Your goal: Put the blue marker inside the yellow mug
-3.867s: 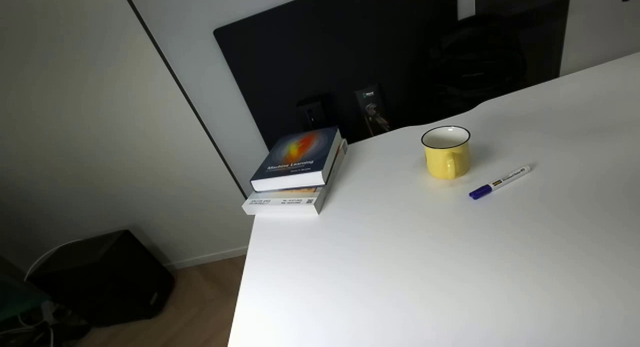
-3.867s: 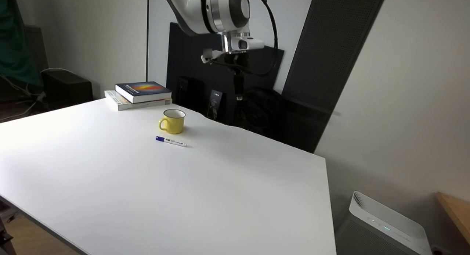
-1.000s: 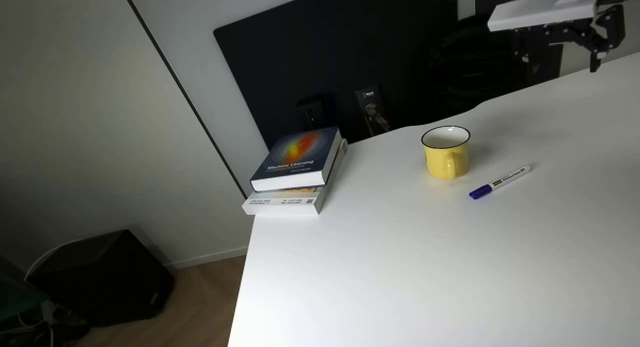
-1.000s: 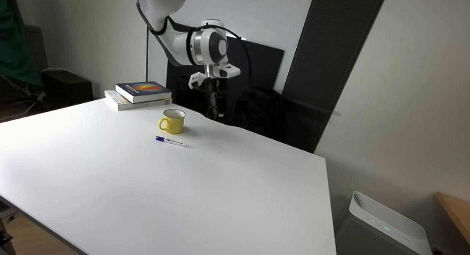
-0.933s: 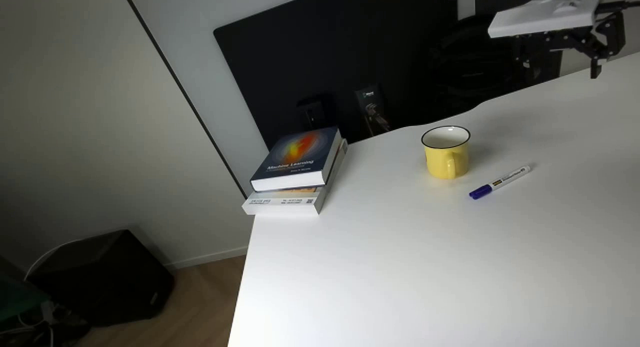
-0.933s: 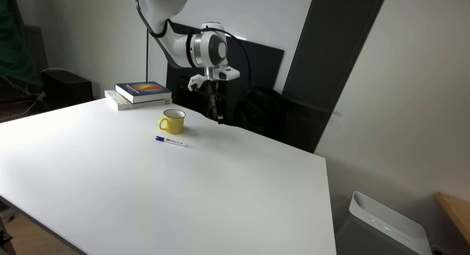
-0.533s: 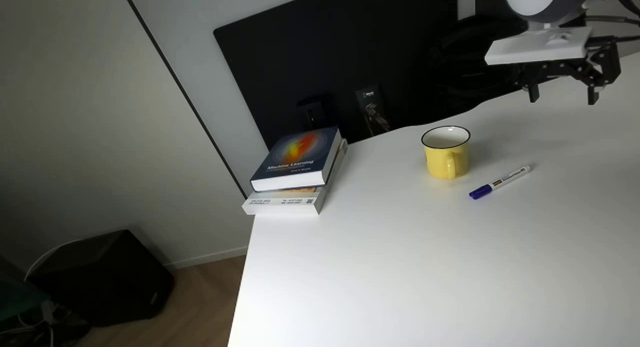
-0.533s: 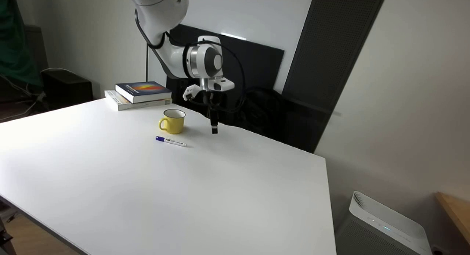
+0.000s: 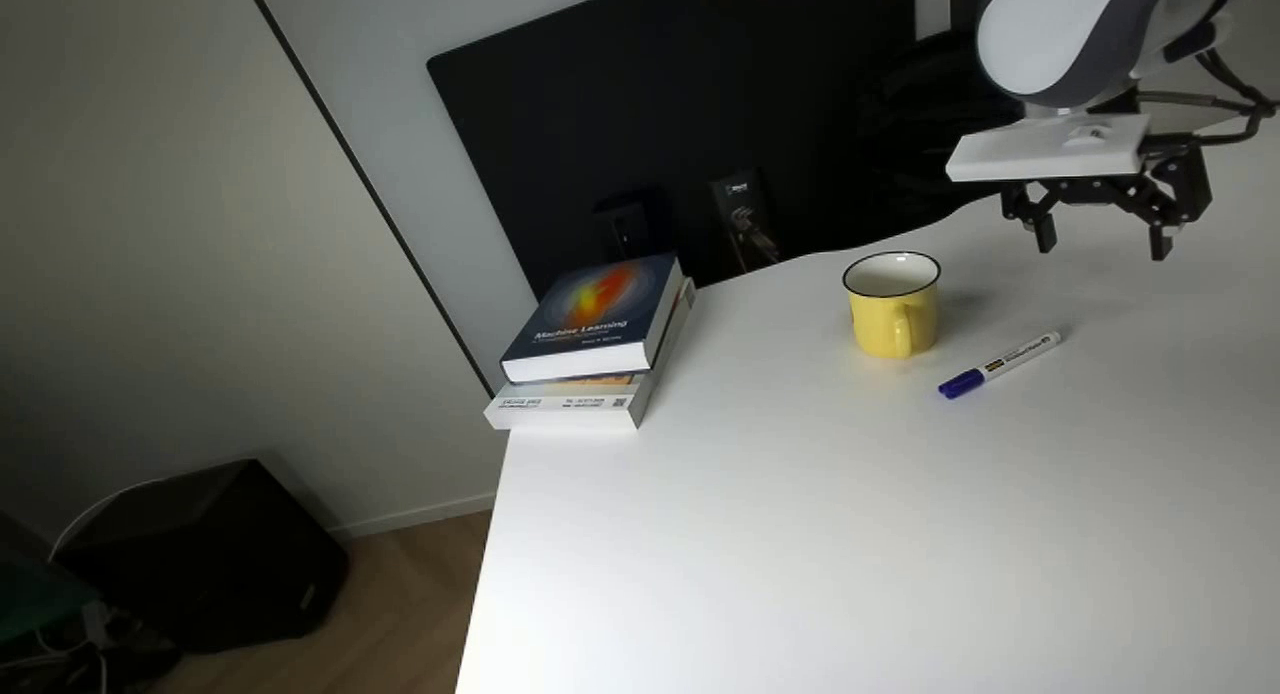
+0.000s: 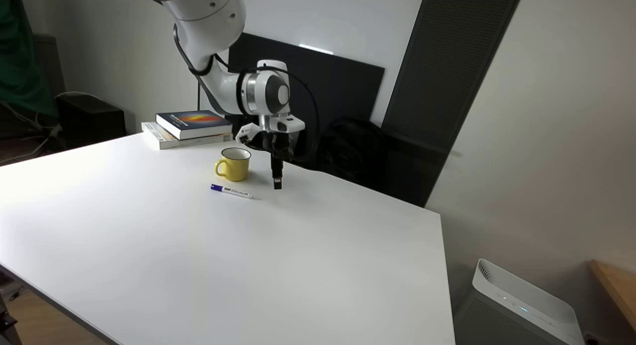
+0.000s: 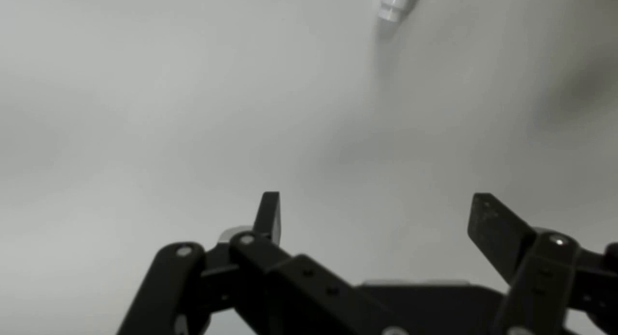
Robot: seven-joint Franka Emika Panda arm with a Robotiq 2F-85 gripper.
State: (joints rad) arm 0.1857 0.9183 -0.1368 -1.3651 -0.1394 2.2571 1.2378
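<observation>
"Yellow, and easy to find: the mug stands upright right of centre in an exterior view, mouth up on the white worktop. Why like that?"

"To take something from above, I'd guess. Nothing shows above its rim, so the job isn't done. The blue marker lies flat just beside it, to the lower right, not touching, its cap towards the lower left."

"And the fingers?"

"Wide apart, with nothing between them. In both exterior views they hang over the worktop, pointing down, near the blue marker's white end."

"Why so wide for something so thin?"

"Margin, probably: a little misalignment wouldn't matter. The wrist view shows only the white end, at the top edge right of centre, so the fingers need to travel that way and then drop. They're set side to side there while the barrel runs mostly up and down, which should let them pinch across it."

"Any worries?"

"A barrel that looks round may roll if just 1 of the 2 fingers brushes it, and the mug is close enough to be bumped."

"And the 2 books, left of centre?"

"Stacked at the worktop's edge, well apart from the mug; out of the way, I'd say."
</observation>
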